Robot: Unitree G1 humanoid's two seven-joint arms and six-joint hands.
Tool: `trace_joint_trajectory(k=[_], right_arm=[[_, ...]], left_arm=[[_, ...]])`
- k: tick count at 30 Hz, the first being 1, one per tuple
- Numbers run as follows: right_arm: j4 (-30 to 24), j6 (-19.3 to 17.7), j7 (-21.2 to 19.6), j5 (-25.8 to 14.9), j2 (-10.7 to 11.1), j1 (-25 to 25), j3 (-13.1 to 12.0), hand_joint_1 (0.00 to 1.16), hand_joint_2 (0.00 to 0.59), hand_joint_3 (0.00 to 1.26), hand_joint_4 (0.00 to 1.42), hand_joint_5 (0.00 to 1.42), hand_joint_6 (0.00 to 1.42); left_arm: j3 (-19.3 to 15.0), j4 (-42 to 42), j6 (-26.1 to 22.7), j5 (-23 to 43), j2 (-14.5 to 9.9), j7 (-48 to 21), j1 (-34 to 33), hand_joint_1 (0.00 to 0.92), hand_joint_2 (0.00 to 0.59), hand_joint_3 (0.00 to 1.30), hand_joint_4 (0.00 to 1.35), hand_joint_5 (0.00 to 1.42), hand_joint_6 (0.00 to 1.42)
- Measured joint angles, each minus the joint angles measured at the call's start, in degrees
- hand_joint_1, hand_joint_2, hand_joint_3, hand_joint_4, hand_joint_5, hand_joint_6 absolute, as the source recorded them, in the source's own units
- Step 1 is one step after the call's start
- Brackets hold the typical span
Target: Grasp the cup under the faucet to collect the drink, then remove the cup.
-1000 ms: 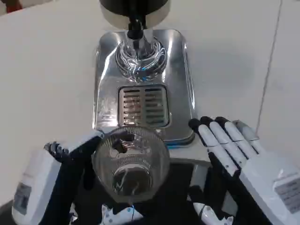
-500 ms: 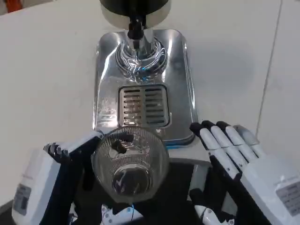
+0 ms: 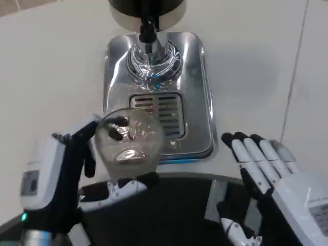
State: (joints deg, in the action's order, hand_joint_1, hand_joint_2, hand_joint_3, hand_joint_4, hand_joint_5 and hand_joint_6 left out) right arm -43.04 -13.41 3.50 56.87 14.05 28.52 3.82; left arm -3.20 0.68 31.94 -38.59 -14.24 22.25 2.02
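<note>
Two hands show: left hand (image 3: 61, 169) grips the cup (image 3: 129, 137) at lower centre, short of the faucet (image 3: 148, 28); right hand (image 3: 266, 174) waits, released. Next, carry it under the spout.

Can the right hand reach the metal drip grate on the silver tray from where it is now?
Probably yes. The right hand is open, its fingers pointing forward beside the silver tray. The slotted metal drip grate is partly covered by the clear glass cup held by the left hand.

Drinks counter: steel dispenser base (image 3: 115, 82), drip grate (image 3: 160, 111).
</note>
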Motion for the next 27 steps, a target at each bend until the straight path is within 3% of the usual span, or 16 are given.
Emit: trace_joint_trajectory(k=[17, 27], right_arm=[[-2.32, 3.37, 0.64, 3.08, -2.1, 0.98, 0.9, 0.19, 0.537, 0.0, 0.0, 0.0, 0.0], [-3.76, 5.97, 3.07, 4.53, -2.74, 0.08, 0.96, 0.2, 0.537, 0.0, 0.0, 0.0, 0.0]], left_arm=[[8.27, -23.0, -3.02, -2.1, 1.32, 6.19, -20.87, 0.762, 0.076, 1.2, 1.13, 1.27, 1.42], [9.64, -37.72, -3.68, -0.3, 1.46, 10.75, -31.5, 0.762, 0.076, 1.2, 1.13, 1.27, 1.42]])
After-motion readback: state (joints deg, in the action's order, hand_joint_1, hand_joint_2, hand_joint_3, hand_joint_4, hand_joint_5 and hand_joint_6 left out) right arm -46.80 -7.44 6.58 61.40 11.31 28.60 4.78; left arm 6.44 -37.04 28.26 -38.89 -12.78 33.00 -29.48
